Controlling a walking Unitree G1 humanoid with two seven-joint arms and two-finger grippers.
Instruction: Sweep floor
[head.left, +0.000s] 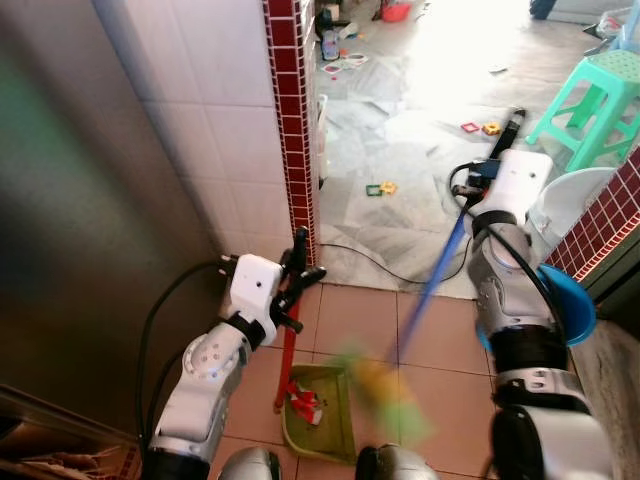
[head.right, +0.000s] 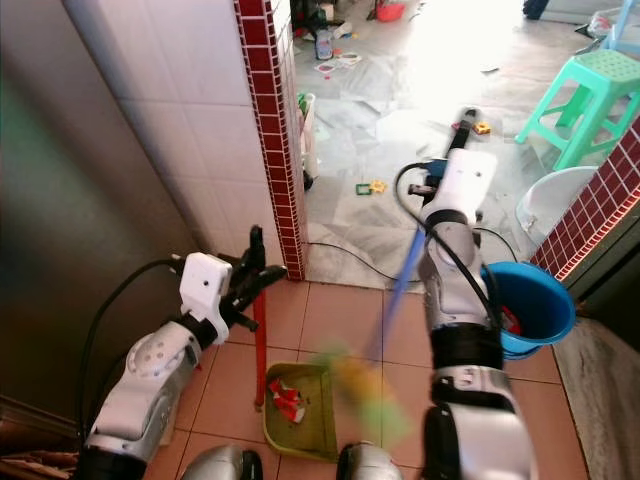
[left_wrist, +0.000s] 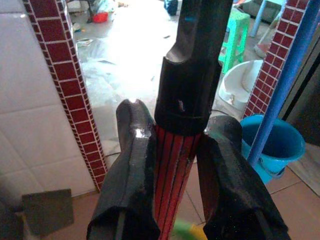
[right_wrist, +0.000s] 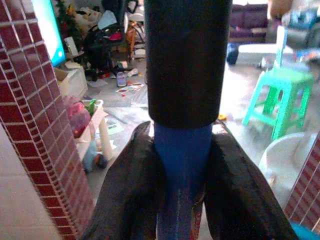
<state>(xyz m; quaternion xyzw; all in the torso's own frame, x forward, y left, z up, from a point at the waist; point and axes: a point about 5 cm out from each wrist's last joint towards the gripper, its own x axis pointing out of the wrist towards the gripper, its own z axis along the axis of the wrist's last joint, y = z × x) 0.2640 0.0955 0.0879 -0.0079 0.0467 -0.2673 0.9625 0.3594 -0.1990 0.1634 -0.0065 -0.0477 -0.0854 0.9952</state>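
Red ribbed dustpan handle clamped in left tool; right tool clamped on smooth blue broomstick.

No writing, label, brand or number can be read anywhere here. Small packages and papers on the far floor are too blurred to make out.

Green dustpan flat on tiles, red handle upright, blue-handled broom slanting, blurred.
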